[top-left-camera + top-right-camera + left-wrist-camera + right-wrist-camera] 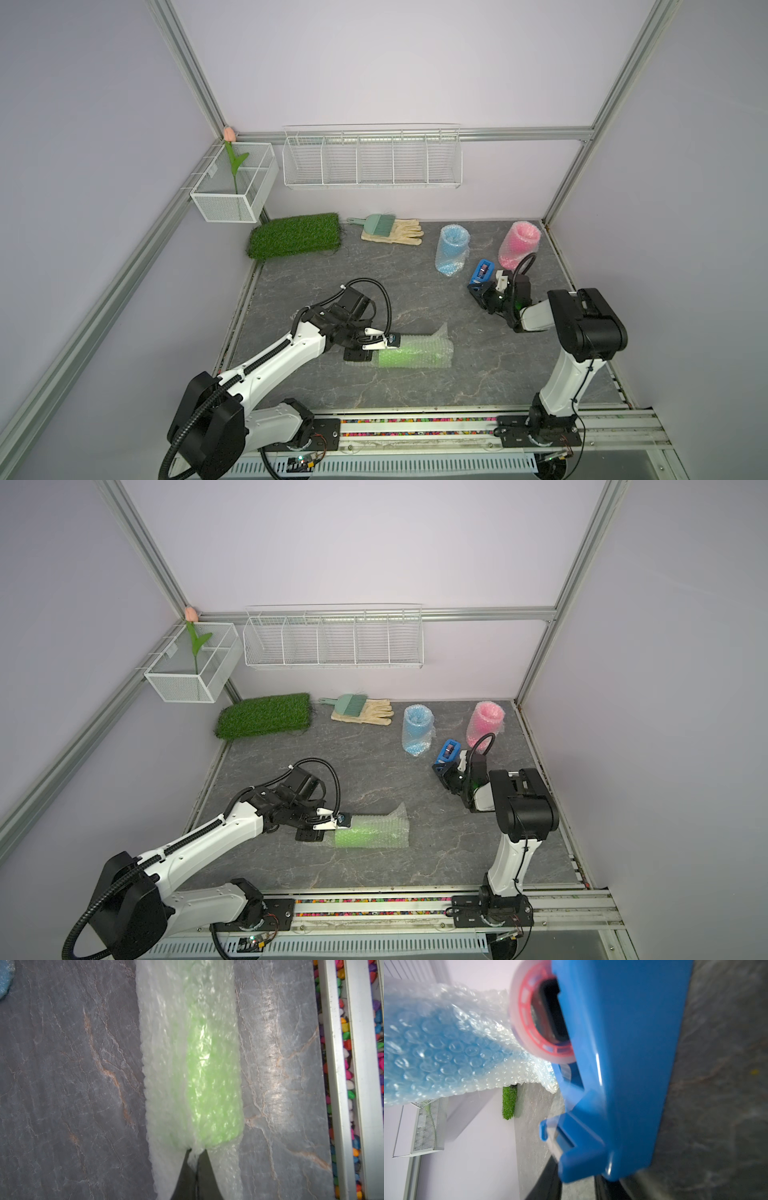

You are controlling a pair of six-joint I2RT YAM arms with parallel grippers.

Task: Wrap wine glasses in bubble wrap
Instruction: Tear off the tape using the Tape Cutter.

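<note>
Green goblet [397, 357] lying on side, table [415, 286] near-centre, rolled in bubble wrap [434, 347]; loose corner sticks up at roll's far right end. L jaws pinched fully shut on wrap's left end, just past goblet, clear in wrist view. Blue goblet [452, 249] & pink goblet [519, 245] upright far right, both wrapped. R jaws straddle blue tape dispenser [483, 271], just nearer than those two. Can't tell if clamped, wrist view blurred.
</note>
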